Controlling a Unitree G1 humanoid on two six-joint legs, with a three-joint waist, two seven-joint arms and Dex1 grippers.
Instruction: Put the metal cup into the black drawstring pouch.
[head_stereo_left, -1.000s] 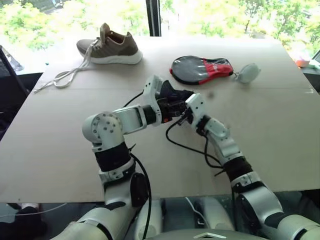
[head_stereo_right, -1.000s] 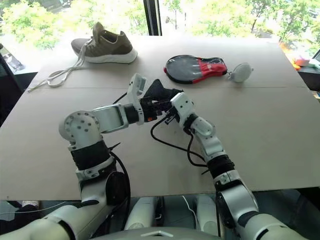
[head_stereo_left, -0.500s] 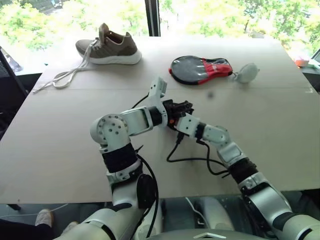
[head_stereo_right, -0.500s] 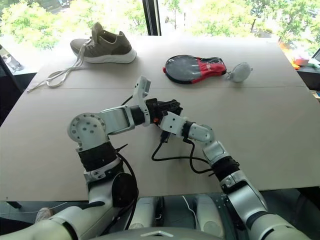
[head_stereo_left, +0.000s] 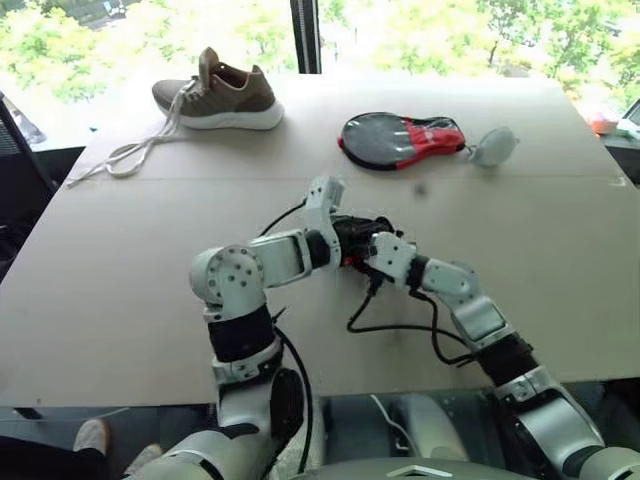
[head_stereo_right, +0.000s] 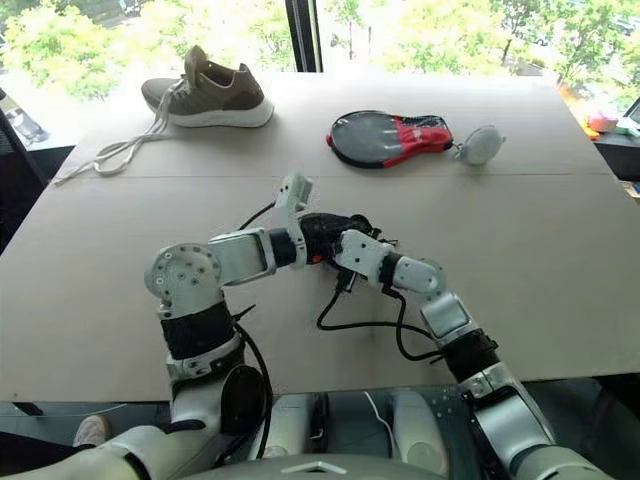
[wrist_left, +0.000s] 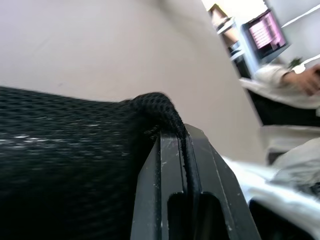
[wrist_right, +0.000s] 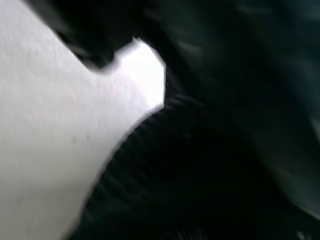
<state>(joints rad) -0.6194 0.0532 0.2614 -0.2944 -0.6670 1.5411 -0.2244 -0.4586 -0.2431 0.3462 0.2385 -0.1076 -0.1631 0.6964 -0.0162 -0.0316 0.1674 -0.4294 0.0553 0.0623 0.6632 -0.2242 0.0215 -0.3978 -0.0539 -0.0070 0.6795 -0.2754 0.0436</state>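
Both arms meet at centre frame in the head views, at the black drawstring pouch (head_stereo_left: 362, 240), which is held as a bunched black mass between the two wrists above the table (head_stereo_left: 120, 270).

Left gripper (wrist_left: 182, 145): clamped shut on the pouch's mesh. The left wrist view shows both black fingers pressed together with a fold of fabric pinched between them, so the pouch is pinned.

Right gripper (head_stereo_right: 345, 240): buried against the pouch from the right side of the frame. Its wrist view is dark mesh against pale table, badly blurred. Its claw is nearly closed, but I can't tell whether it has anything in it.

Metal cup: I can't find it. There's nothing shiny on the table in either head view, and no steel shows in the wrist views. My guess is it's either inside the pouch or hidden in the right gripper against the fabric. The frames don't settle which.

Progress, as a judgement: late stage. The pouch is gripped and the insertion is either under way or just completed. Still to do: confirm the cup is fully inside the pouch, then free both grippers.

Other items, all upper frame and well apart from the work: sneaker (head_stereo_left: 220, 92) upper left with its laces trailing, black-and-red paddle case (head_stereo_left: 400, 139) upper centre, and small grey pouch (head_stereo_left: 494, 146) just beside the case's right end. A black cable (head_stereo_left: 395, 325) loops on the table below the right wrist.
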